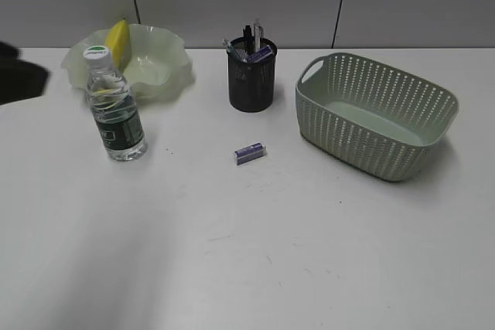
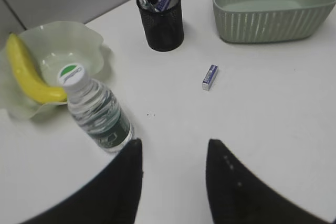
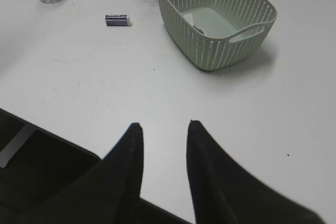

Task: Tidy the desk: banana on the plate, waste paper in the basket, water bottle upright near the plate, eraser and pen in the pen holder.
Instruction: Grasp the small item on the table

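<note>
Left pincer (image 2: 173,153) near water bottle (image 2: 98,109)

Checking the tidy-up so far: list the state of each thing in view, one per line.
banana: lying in the plate.
water bottle: upright, capped, beside the plate.
pen holder: upright, pens and an eraser inside.
eraser: lying loose on the desk.
basket: upright, something pale inside, hard to identify.
left gripper: open, empty.
right gripper: open, empty.
</note>
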Robot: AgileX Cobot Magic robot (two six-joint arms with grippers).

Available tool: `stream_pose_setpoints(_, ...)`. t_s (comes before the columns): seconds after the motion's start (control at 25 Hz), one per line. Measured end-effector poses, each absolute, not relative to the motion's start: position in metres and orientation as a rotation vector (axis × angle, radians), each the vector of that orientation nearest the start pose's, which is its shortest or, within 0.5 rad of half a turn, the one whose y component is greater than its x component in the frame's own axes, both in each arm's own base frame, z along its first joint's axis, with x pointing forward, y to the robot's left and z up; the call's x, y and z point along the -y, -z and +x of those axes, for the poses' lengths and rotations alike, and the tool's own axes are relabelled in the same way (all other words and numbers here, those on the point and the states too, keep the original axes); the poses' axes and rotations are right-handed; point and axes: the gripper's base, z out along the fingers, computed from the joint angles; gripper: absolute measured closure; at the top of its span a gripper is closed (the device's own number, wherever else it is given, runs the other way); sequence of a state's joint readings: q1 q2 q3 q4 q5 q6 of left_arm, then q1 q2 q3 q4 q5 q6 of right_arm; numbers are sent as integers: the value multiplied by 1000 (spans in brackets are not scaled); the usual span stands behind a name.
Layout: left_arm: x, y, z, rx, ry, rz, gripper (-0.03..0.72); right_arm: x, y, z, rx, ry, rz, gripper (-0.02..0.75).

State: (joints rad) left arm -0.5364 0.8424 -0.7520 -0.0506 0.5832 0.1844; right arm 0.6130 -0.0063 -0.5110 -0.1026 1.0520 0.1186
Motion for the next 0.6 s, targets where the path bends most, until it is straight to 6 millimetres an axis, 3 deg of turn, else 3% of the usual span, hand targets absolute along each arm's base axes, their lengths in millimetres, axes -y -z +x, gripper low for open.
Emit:
stream_pose_setpoints(0.2,151,-300,245,-2179,174,952,377,11,-282,-1,-1964,-345,-491,496)
stream_pose_setpoints(0.32,190,-275,296,-2246,159,1050,314,11,-282,-1,-1963,-345,-490,496)
stream_pose_setpoints(0.48,240,-243,345,-2295,157,1150,240,11,-282,-1,-1963,-345,-490,496)
stream_pose_setpoints(0.6,270,-220,366,-2305,149,1240,232,11,-282,-1,-1963,-345,-490,496)
